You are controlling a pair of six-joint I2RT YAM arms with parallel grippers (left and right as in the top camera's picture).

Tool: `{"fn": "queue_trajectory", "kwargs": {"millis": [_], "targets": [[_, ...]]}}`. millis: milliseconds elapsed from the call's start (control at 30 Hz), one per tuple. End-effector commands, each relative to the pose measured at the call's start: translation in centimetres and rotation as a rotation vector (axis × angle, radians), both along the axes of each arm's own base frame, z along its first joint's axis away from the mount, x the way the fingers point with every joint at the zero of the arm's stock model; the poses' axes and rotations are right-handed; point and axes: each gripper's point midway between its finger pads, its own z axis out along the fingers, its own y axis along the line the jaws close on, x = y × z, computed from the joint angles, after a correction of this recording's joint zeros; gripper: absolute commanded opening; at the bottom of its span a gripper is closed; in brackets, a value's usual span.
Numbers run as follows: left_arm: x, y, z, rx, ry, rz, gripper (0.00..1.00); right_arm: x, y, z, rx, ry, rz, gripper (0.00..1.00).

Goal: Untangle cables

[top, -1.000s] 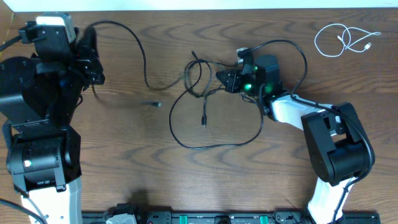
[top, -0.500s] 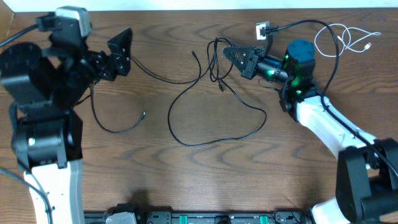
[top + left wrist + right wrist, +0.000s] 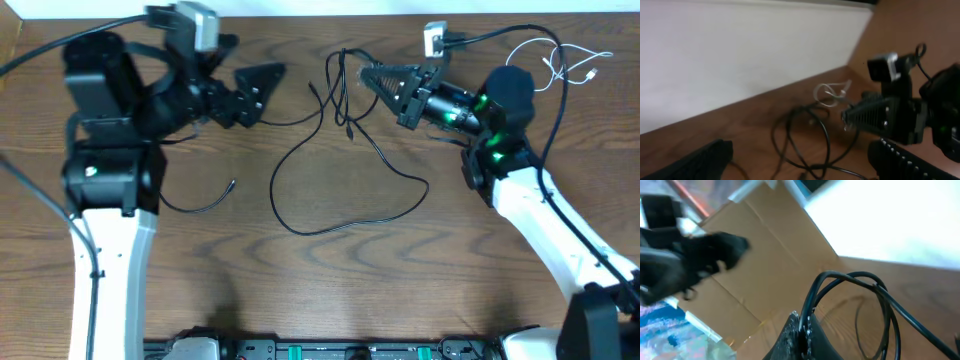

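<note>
Black cable (image 3: pixel 340 225) loops dangle from our right pincer (image 3: pixel 366 77), clamped shut on them, the rest trailing on the desk (image 3: pixel 480 290) below it. Left pincer (image 3: pixel 262 92) is wide open, empty. White cable (image 3: pixel 545 62) sits well behind the right pincer. Yank further and we reckon those loops could cinch tight.

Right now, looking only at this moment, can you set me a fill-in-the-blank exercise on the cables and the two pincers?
The right pincer is ____ on the black cable.
The left pincer is ____, with nothing between its fingers.
The white cable lies coiled and untouched, nearest the ____ arm.
Missing words: shut; open; right.
</note>
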Motion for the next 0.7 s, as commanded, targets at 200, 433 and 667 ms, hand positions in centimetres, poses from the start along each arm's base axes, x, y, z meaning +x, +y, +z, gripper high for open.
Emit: {"fn": "queue_trajectory", "kwargs": {"millis": [200,433,667], "targets": [[0.1,-4.1,-0.9,0.005,0.020,-0.134,0.91,-2.8,-0.6,5.8,0.084,-0.094,0.016,0.01],[0.6,-5.6,-2.5,0.007,0.061,-0.170,0.91,-4.1,-0.7,7.9,0.129,-0.139,0.035,0.01],[0.5,-7.5,-3.5,0.011,0.085,-0.218,0.91,-4.4,-0.6,8.3,0.139,-0.147,0.044,0.01]]}}
